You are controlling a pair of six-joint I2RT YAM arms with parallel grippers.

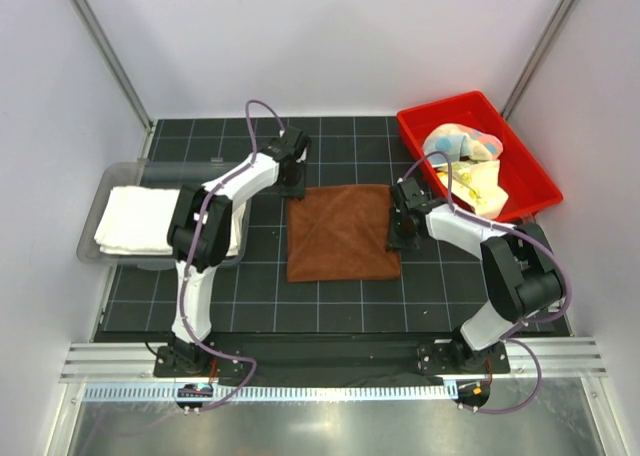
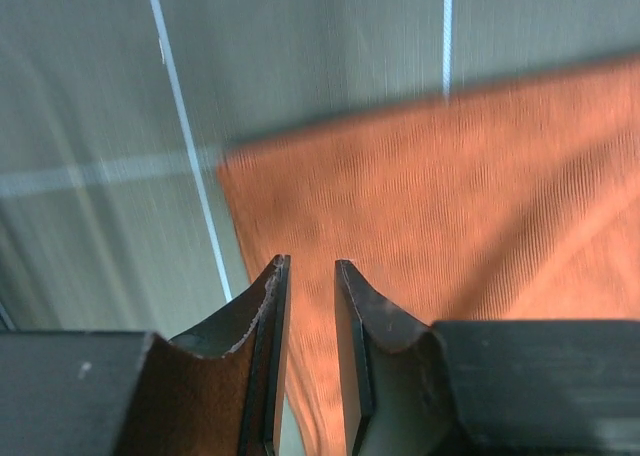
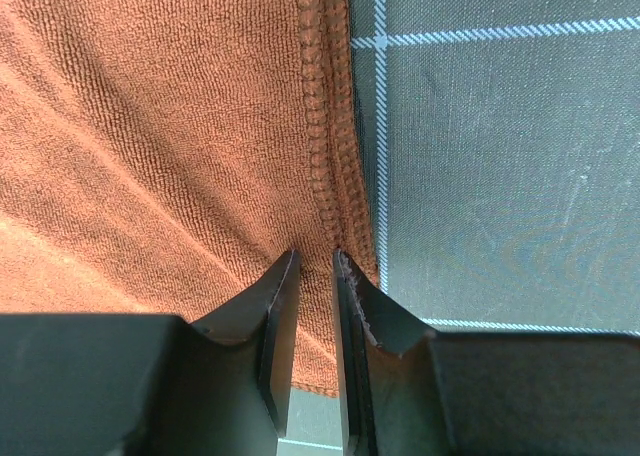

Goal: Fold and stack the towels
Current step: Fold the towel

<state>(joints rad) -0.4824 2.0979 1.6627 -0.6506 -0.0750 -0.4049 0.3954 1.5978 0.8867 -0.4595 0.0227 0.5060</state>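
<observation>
A brown towel (image 1: 340, 233) lies flat on the black grid mat (image 1: 200, 296). My left gripper (image 1: 292, 181) hovers at its far left corner, jaws a little apart with nothing between them. In the left wrist view the left gripper (image 2: 310, 266) hangs just above the brown towel (image 2: 450, 196) near its corner. My right gripper (image 1: 400, 238) is at the towel's right edge. In the right wrist view the right gripper (image 3: 315, 254) is also slightly open, over the stitched hem of the brown towel (image 3: 150, 126). A folded cream-white towel (image 1: 140, 221) lies at left.
The cream towel rests in a clear tray (image 1: 100, 191) at the mat's left edge. A red bin (image 1: 420, 126) at the back right holds a pastel multicoloured towel (image 1: 460, 141) and a yellow one (image 1: 478, 184). White walls enclose the table.
</observation>
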